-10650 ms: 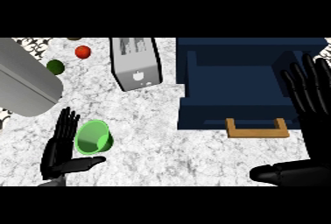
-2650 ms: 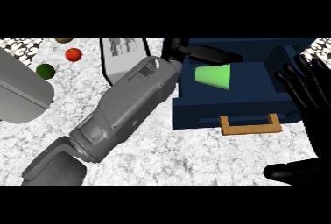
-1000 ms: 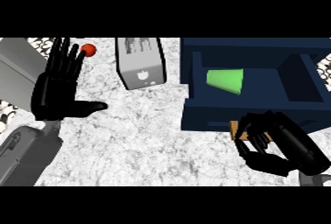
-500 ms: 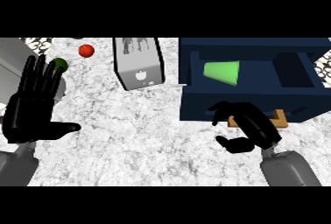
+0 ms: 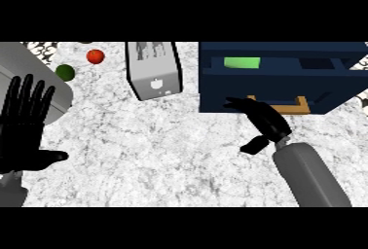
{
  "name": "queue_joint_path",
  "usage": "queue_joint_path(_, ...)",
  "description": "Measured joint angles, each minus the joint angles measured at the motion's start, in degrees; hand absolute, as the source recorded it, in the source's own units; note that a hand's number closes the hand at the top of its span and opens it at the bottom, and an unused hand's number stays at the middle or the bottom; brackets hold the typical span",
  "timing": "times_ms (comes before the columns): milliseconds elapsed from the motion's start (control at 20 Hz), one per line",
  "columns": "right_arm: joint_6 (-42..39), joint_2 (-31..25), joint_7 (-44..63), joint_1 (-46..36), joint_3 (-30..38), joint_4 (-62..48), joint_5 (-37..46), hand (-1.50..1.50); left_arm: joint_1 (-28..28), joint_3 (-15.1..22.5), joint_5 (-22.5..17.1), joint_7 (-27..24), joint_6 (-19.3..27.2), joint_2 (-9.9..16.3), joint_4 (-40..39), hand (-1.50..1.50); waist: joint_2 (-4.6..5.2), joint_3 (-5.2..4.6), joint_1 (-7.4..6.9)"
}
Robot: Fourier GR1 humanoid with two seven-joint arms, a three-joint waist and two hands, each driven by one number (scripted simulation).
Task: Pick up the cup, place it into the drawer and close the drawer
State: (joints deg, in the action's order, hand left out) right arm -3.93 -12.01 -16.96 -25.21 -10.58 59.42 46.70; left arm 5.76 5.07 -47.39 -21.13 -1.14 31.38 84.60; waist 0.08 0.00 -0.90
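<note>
At the dark blue drawer's (image 5: 273, 92) front, I now have my right hand (image 5: 265, 121), fingers straight, pushing it further shut than a moment ago, the green cup (image 5: 241, 62) inside.

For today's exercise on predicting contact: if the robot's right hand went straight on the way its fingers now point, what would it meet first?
The right hand points up and left toward the dark blue drawer. It would likely meet the drawer's front panel first, just left of the wooden handle; how near it already is cannot be told from this view.
</note>
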Motion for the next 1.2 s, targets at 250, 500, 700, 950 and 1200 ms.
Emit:
queue_joint_path(250, 2.09, 1.05, -5.18, -7.96, 3.77, -13.42, -0.20, -1.50, -1.04, -1.56, 1.71, -0.34, -2.53, -1.12, -0.80, -1.50, -0.05, -0.02, -0.31)
queue_joint_path(500, 2.48, 0.18, -10.77, -16.39, 7.92, -26.27, -1.40, -1.50, -0.76, -3.23, 1.49, 0.29, -5.37, -1.06, -2.13, -1.50, 0.04, -0.07, -0.89)
queue_joint_path(700, 1.87, -2.03, -15.39, -21.44, 9.95, -33.58, -1.61, -1.50, 0.14, -3.07, 1.85, 1.07, -5.71, -1.67, -2.00, -1.50, -0.20, -0.27, -1.60)
queue_joint_path(950, -0.08, -3.87, -19.33, -25.26, 11.35, -39.66, -1.78, -1.50, 0.59, -3.52, 2.08, 1.27, -7.10, -1.58, -3.02, -1.50, -0.11, -0.27, -2.31)
queue_joint_path(1200, -2.05, -5.26, -21.90, -27.32, 12.45, -43.36, -2.22, -1.50, 1.42, -2.92, 3.17, 0.88, -7.27, -2.44, -3.57, -1.50, 0.16, -0.24, -3.20)
